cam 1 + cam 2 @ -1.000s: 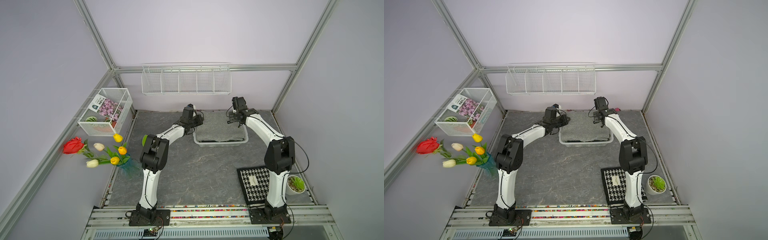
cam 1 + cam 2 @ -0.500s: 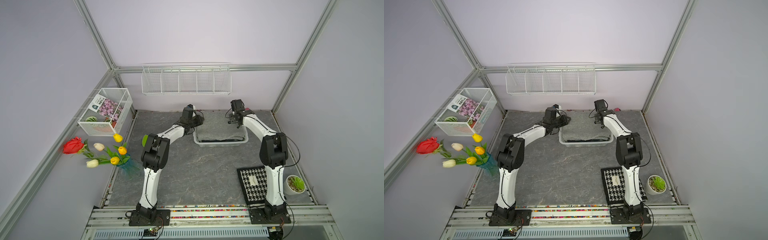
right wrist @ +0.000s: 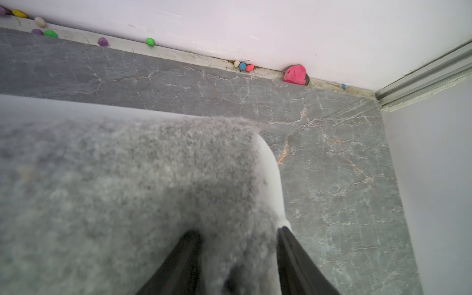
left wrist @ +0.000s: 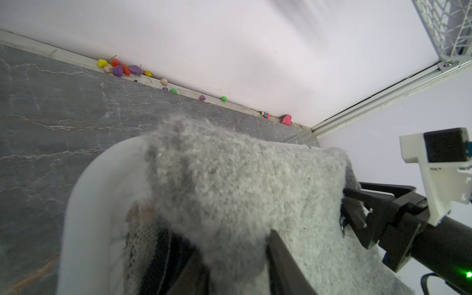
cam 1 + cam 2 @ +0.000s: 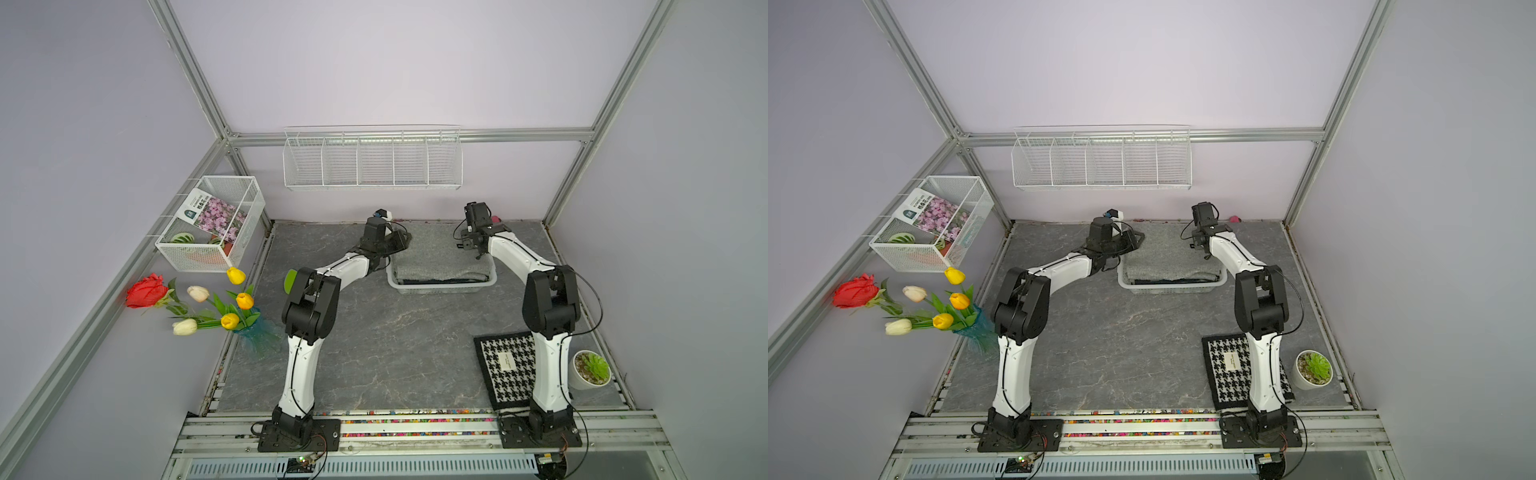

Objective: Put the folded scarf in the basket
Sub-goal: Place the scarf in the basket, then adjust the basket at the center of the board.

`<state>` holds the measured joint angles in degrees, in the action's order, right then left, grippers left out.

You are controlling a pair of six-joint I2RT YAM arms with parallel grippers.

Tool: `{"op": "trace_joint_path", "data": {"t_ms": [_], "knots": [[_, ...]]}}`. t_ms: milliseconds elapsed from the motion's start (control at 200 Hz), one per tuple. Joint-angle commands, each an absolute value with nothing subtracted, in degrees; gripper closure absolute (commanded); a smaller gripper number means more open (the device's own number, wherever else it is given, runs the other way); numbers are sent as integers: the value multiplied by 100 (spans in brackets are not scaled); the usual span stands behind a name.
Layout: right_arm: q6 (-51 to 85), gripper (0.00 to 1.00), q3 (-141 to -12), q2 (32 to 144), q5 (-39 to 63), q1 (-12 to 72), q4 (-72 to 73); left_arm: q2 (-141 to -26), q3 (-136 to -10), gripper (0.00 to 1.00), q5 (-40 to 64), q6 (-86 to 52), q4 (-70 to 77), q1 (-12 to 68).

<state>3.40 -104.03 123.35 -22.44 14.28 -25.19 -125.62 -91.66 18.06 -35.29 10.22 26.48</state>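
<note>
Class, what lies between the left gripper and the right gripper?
The folded grey scarf, lying in the white basket, fills the stretch between the left gripper and the right gripper; both top views show it.

Dark grey marble-look table (image 5: 374, 340). Low white perforated plastic basket (image 5: 440, 288) sits at centre toward the far edge. Black-and-white houndstooth cloth mat (image 5: 498, 382) lies flat by the near right corner, with small white pot with green succulent (image 5: 590, 370) just beside it at the right edge. Small coloured pebbles (image 4: 122, 70) and pink heart-shaped piece (image 3: 295, 74) line the far edge.
</note>
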Motion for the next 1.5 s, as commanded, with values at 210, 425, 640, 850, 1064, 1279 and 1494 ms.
{"op": "trace_joint_path", "data": {"t_ms": [210,425,640,850,1064,1279,1494], "knots": [[603,44,-9279,11318,-2732,1253,-2210,-12074,-8878,56,1775,-3239,503,2582],[650,43,-9032,11311,-2802,1165,-2392,-11747,-8575,52,1726,-3287,527,2576],[963,52,-8940,11374,-1792,1062,-2819,-11191,-8126,46,1617,-3250,551,2575],[1226,59,-8662,11253,-1495,1053,-2974,-10754,-7669,46,1669,-3346,691,2581],[1414,73,-8370,11208,-1249,1048,-3054,-10384,-7235,46,1650,-3378,800,2575],[1666,81,-7822,10719,-758,1037,-2757,-10366,-6992,48,1260,-3178,710,2562],[1773,56,-7412,10349,-1247,1041,-2534,-10305,-6870,48,1245,-3153,642,2540]]}}
